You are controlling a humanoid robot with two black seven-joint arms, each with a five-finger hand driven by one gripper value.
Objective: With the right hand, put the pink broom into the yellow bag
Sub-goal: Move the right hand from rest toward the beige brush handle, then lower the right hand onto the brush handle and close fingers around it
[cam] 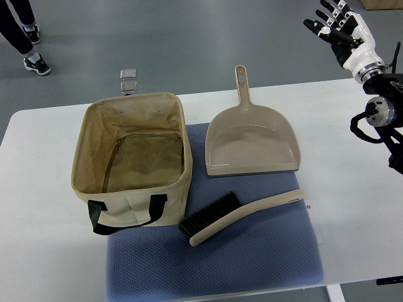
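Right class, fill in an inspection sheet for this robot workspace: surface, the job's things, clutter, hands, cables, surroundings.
Surface: white table with a blue textured mat on it.
Job's things: beige-handled brush with black bristles lying on the mat, untouched; open cream fabric bag with black handles, holding nothing, its right side on the mat; beige plastic dustpan behind the brush.
Clutter: none on the mat.
Hands: right hand raised at the top right beyond the table's far edge, fingers spread, holding nothing; left hand nothing seen.
Cables: black cables at the right wrist.
Surroundings: grey floor; a person's feet at top left.
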